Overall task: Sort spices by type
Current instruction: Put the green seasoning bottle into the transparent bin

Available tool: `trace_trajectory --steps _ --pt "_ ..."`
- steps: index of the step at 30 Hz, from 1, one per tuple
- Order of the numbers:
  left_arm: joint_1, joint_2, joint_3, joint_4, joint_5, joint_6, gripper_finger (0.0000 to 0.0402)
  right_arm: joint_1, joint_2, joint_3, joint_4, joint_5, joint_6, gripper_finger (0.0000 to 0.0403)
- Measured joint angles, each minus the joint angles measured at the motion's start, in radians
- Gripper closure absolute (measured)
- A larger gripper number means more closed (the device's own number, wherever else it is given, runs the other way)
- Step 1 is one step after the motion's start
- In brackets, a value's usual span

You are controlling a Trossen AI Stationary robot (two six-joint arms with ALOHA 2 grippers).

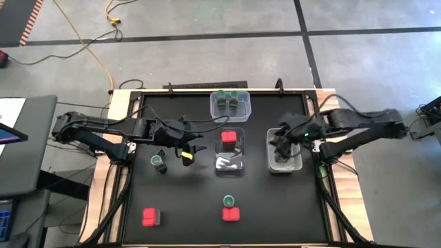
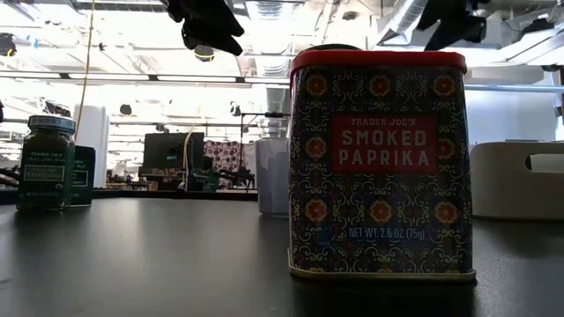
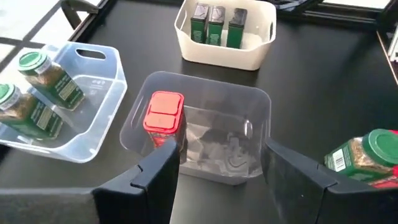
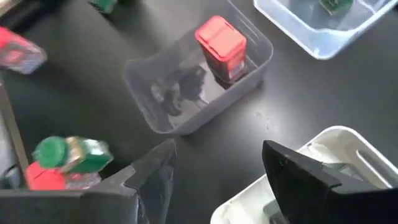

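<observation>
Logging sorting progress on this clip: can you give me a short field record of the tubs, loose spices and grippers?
middle tub: one red tin
clear side tub: two green-lidded jars
white tub: three dark boxes
loose spices: jar-and-dark-box pair, lone tin, jar-and-tin pair
left gripper: open, empty, beside middle tub
right gripper: open, empty, over white tub

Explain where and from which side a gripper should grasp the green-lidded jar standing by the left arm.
Grip the green-lidded jar around its square body just under the lid, coming from above: it seems to stand upright with a dark box right beside it. The open left gripper is nearest.
</observation>
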Motion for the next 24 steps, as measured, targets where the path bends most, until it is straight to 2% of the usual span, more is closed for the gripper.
trace_trajectory --steps 4,7,11,13,21,24 --pt "0.000 0.000 0.000 -0.010 -0.004 0.027 0.0187 0.040 0.099 0.000 0.006 0.041 0.088 0.0137" --pt "-0.001 0.000 0.000 -0.018 -0.054 -0.004 0.0185 0.069 0.159 0.000 0.006 0.049 0.131 0.0137" --pt "0.000 0.000 0.000 -0.023 -0.309 -0.203 0.0173 0.120 0.219 0.000 0.004 0.049 0.203 0.0137" --pt "0.003 0.000 0.000 -0.030 -0.366 -0.241 0.0171 0.148 0.239 0.000 0.005 0.049 0.239 0.0137" --pt "0.005 0.000 0.000 -0.021 -0.362 -0.242 0.0170 0.234 0.302 0.000 0.005 0.051 0.347 0.0137" --pt "0.005 0.000 0.000 -0.019 -0.337 -0.239 0.0170 0.264 0.317 0.000 0.005 0.082 0.412 0.0137"
